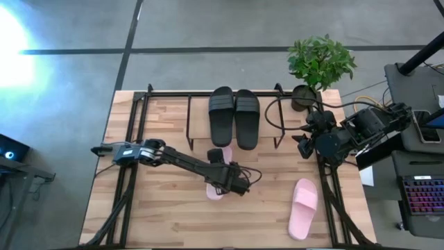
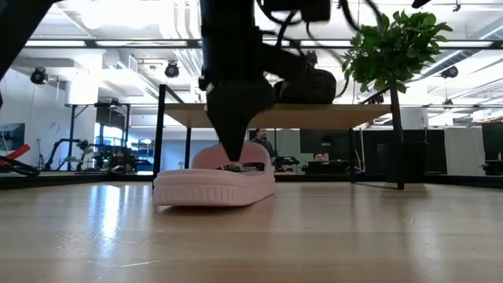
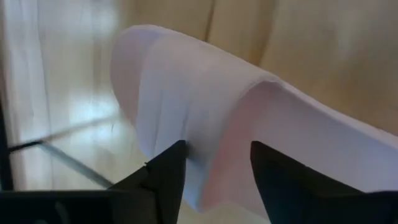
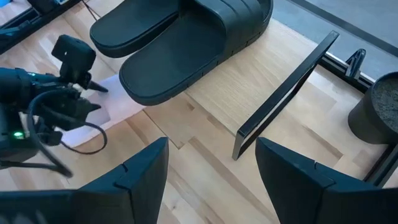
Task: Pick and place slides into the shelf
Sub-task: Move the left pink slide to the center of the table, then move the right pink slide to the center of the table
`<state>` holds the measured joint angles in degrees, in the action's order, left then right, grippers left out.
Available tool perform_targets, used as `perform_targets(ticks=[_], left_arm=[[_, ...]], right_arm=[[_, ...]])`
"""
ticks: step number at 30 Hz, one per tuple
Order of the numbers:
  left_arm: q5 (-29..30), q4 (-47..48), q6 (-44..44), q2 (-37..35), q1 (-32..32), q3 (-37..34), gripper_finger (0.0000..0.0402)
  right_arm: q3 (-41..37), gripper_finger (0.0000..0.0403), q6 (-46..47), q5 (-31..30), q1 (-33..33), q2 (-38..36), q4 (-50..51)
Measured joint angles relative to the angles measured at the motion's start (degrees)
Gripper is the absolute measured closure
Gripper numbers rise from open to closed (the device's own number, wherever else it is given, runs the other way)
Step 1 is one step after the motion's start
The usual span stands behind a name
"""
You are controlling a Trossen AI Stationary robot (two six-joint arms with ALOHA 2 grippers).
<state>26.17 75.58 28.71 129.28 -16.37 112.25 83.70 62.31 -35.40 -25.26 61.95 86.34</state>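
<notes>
One pale pink slide lies sole down near the table's middle. My left gripper reaches down onto it, open, one finger outside the wide strap and one under it. The second pink slide lies flat toward the near right. The black pair sits side by side on the shelf's wood board. My right gripper hovers open to the right of the black pair, touching nothing. My left gripper comes at the pink slide from above, slanting, with its fingers astride the strap's open edge. One finger stands at the strap's outer face and the other inside. Whether either finger touches, I cannot tell. The slide rests flat on the table.
A potted plant stands at the far right by the shelf. The shelf's thin black frame rises around the black slides. Cables and a desk with a keyboard lie off the right edge. Bare wood shows at the near left.
</notes>
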Motion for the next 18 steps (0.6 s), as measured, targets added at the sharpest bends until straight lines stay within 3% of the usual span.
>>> perform_targets(ticks=[12, 18], left_arm=[[0.2, 0.0, -0.5, -6.7, -2.5, 0.2, 0.0228], [-0.4, -0.1, -0.6, -13.7, -6.5, -0.2, 0.0228]], right_arm=[[-0.1, 0.017, 0.3, 1.8, 0.0, 0.0, -0.1], [-0.5, 0.0176, -1.7, 12.0, -1.8, 0.6, -0.4]])
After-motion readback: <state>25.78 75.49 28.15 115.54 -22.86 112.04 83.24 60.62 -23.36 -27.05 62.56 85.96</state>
